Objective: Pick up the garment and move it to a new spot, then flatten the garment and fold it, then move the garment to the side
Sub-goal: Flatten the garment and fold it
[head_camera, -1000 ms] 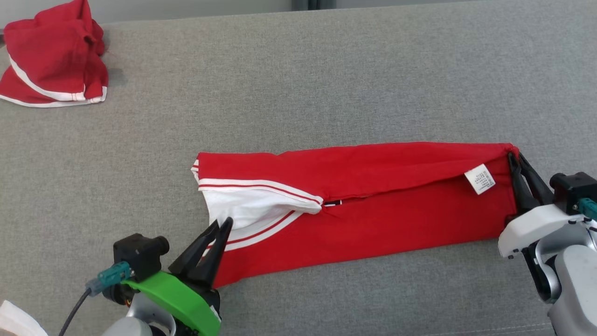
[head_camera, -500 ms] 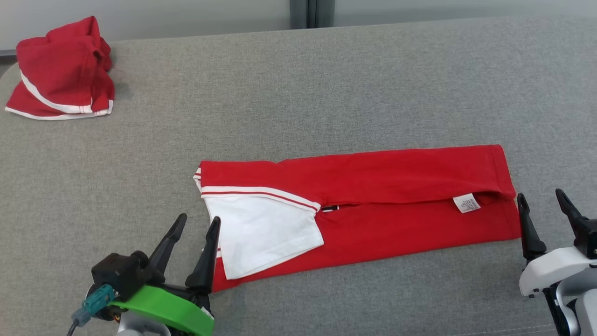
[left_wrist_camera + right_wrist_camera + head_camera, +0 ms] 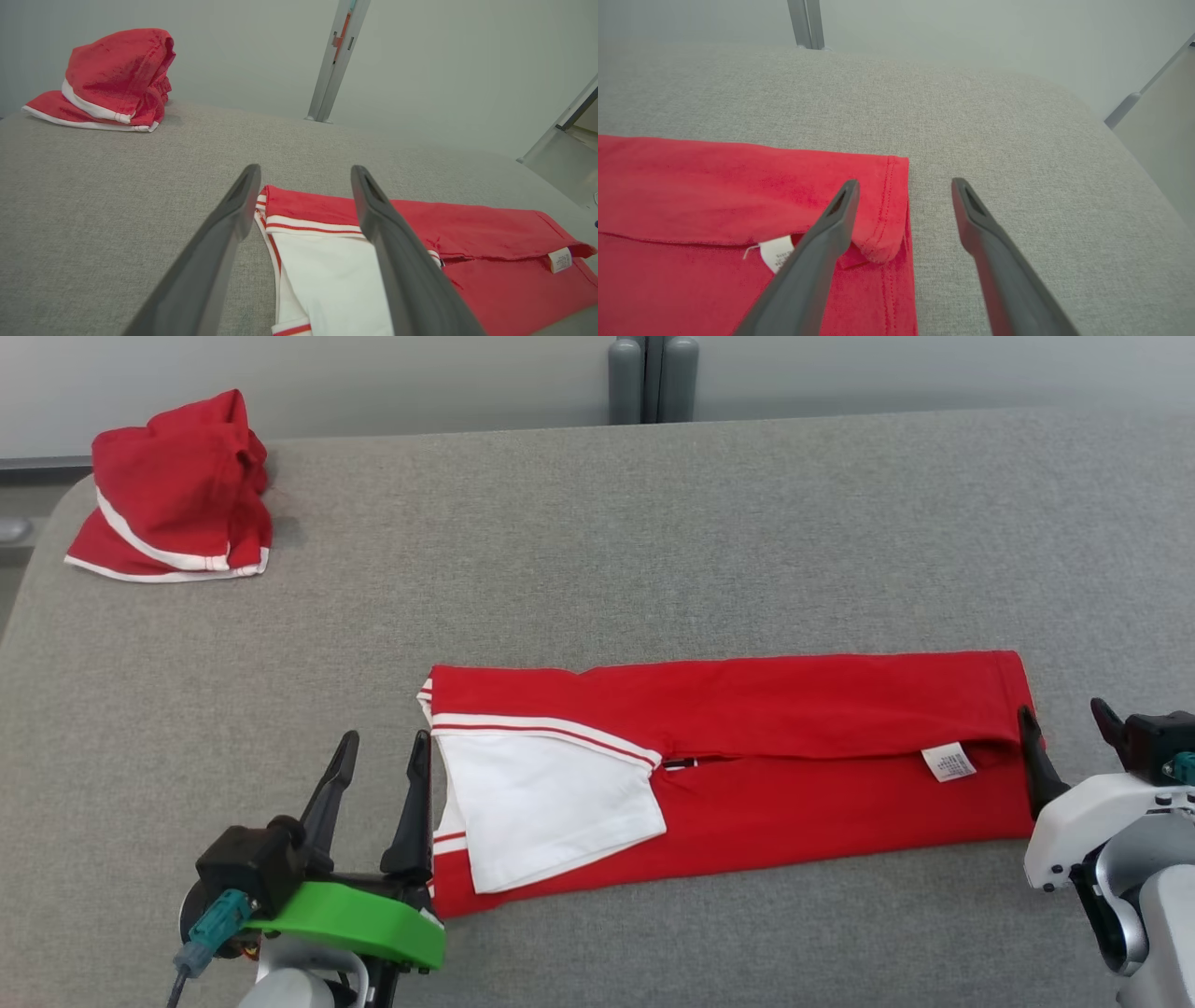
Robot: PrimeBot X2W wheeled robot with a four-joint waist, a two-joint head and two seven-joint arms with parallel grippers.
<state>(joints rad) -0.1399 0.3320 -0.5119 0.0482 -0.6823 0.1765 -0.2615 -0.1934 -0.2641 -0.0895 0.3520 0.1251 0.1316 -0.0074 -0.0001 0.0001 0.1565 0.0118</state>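
Note:
The red garment [image 3: 794, 747] lies folded into a long strip across the grey surface, with a white striped sleeve [image 3: 551, 803] on top at its left end and a white label [image 3: 948, 763] near its right end. My left gripper [image 3: 385, 749] is open just off the strip's left edge, holding nothing. In the left wrist view the garment [image 3: 490, 266] lies between and past the left gripper [image 3: 303, 175]. My right gripper [image 3: 1064, 719] is open at the strip's right edge, empty. In the right wrist view the garment's hem [image 3: 892, 200] sits beside the right gripper [image 3: 903, 186].
A second red garment [image 3: 177, 504] with white trim lies bunched at the far left corner of the grey padded surface [image 3: 653, 541], also in the left wrist view as a red heap [image 3: 112, 79]. A grey post [image 3: 652, 378] stands behind the far edge.
Both grippers opened and let go of the garment's ends, then the left one rose and moved left while the right one drew back a little toward me. The folded edge settled flat. The head camera tilted up, shifting the whole scene lower in view.

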